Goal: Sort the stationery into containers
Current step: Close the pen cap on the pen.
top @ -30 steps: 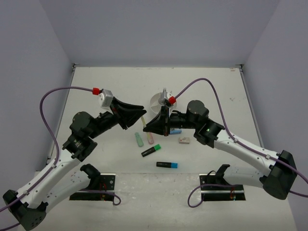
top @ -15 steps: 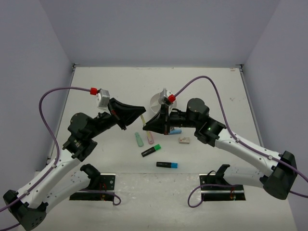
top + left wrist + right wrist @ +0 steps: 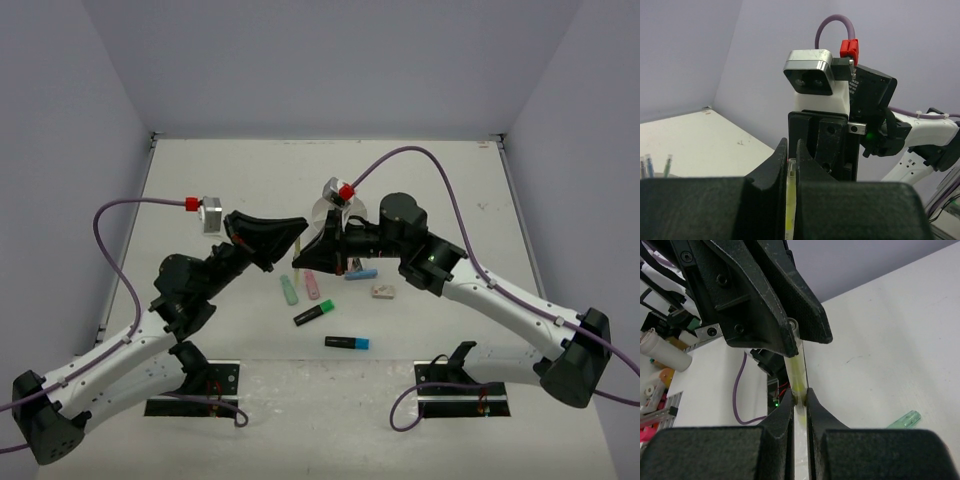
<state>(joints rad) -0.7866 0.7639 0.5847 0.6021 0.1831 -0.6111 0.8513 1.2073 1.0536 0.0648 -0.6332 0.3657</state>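
We have both grippers clamped on one thin yellow pen (image 3: 799, 371): the left gripper (image 3: 789, 150) pinches one end and the right gripper (image 3: 800, 399) the other, in the air near the white organiser (image 3: 320, 210). If either arm pulls away before one lets go, we risk bending the pen or flicking it onto the table (image 3: 220, 180)

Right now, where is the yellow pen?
Top view, centre: the yellow pen is held by left gripper and right gripper, just left of the white organiser.

A robotics test cell is indicated: a white surface (image 3: 220, 190) is enclosed by plain walls (image 3: 330, 60), with cabled arms (image 3: 500, 300) bolted on.
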